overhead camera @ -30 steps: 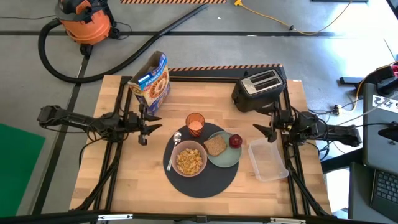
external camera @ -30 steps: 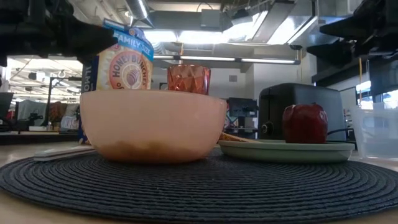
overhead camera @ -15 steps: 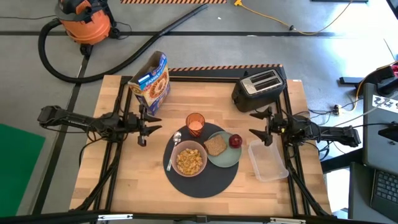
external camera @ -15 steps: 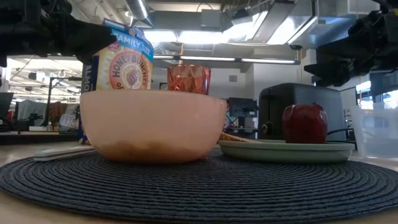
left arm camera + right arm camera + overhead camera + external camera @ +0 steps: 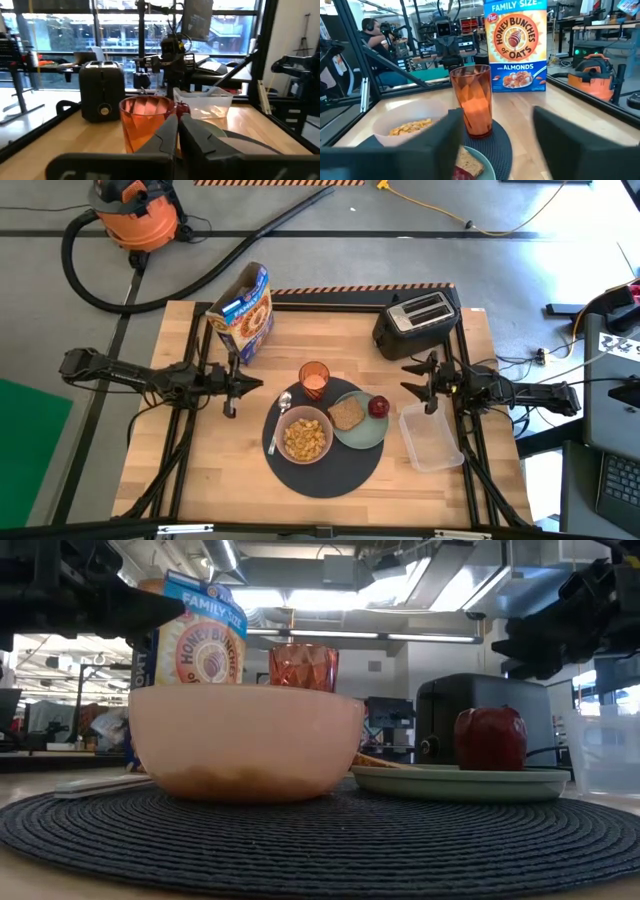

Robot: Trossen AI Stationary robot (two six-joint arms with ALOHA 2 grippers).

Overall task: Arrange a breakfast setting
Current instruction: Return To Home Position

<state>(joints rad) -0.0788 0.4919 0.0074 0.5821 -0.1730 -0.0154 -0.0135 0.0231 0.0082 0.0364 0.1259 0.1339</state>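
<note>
The left pincer (image 5: 250, 385) is hovering clenched near the orange cup (image 5: 314, 379); the right pincer (image 5: 408, 377) is hanging released near the pale green plate (image 5: 370, 432). Withdraw both level.

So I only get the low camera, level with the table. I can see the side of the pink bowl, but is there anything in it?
Observer: Yes. From above, the pink bowl is full of cereal.
Operator: Is the apple alone on its plate?
Observer: No. A toast slice lies beside the red apple on the pale green plate.
Operator: Are the robot's fingers holding anything?
Observer: Nothing. The left gripper has its fingers shut together with nothing between them, and the right gripper has its fingers spread open.
</note>
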